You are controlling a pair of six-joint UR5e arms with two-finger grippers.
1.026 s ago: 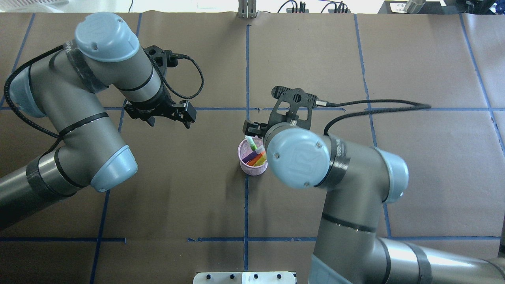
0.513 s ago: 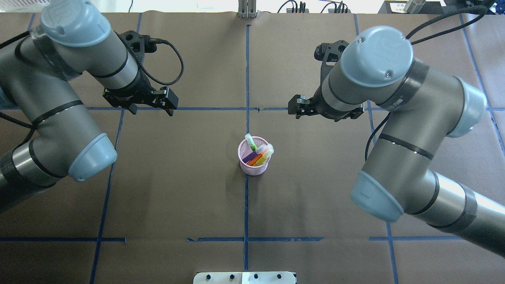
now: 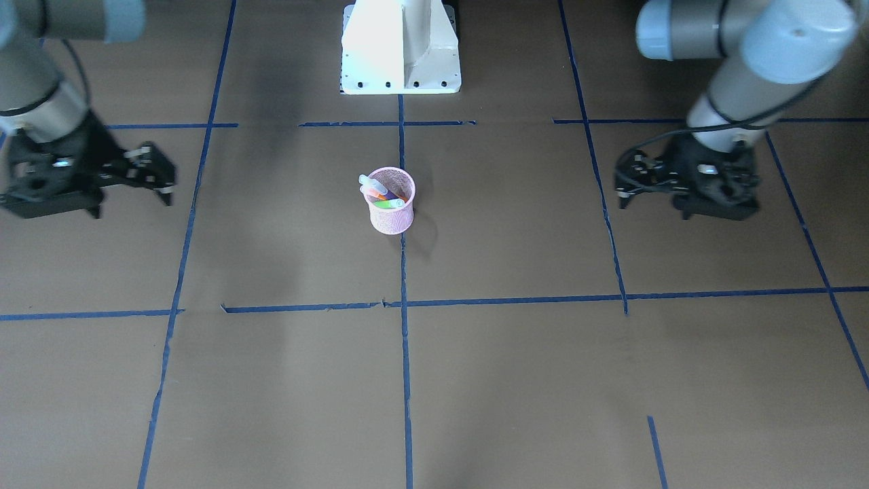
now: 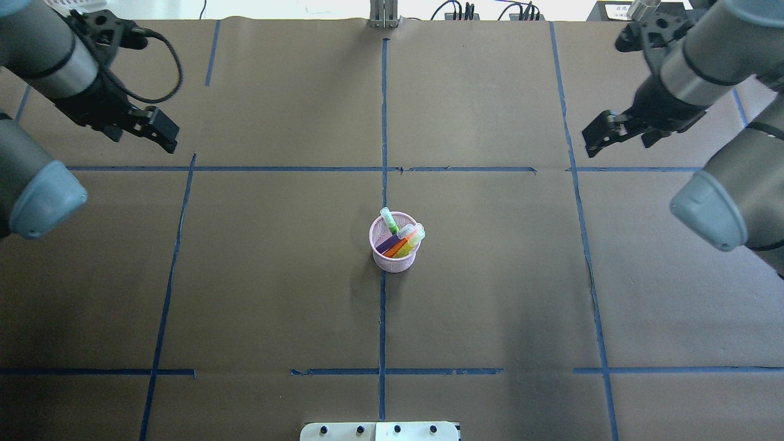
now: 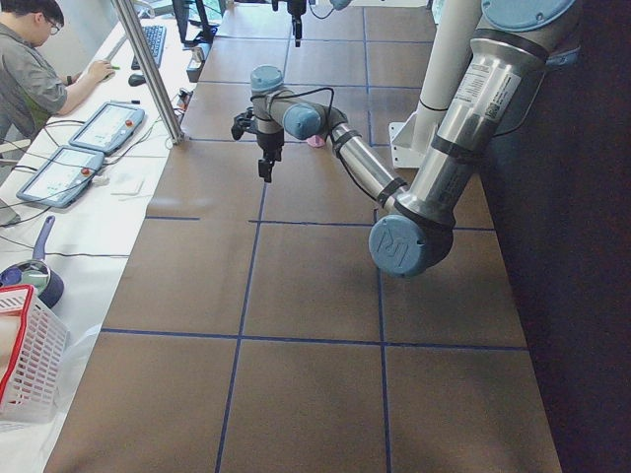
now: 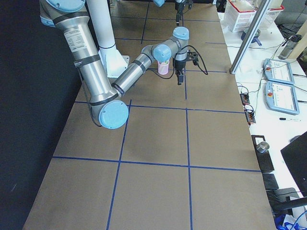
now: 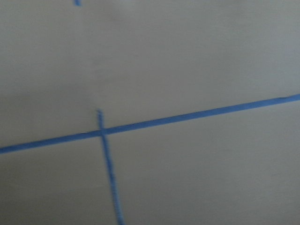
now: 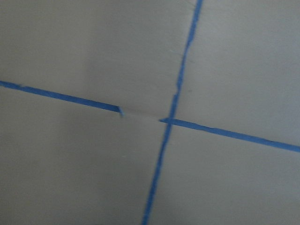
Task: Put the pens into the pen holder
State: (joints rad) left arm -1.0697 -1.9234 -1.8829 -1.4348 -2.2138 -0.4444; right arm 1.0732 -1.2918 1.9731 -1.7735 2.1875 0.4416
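Both my arms have drawn back toward the far corners of the counter. My left end effector and right end effector are open and empty. The pen holder stands between them, about equally far from each and nearer to my base. The four pens lean inside it, caps up.

We see two arms of silver-grey tubing, the left arm and the right arm, each ringed by narrow black bands where the segments meet. Pale blue-grey domed caps close the joints, and one cap in the left side view bears a round UR mark. Each wrist carries a black bracket and a black two-finger tool, the left gripper and the right gripper. A thin black cable curls off the left wrist. We see a white pedestal under the arms, with dark bolt holes along its edge.
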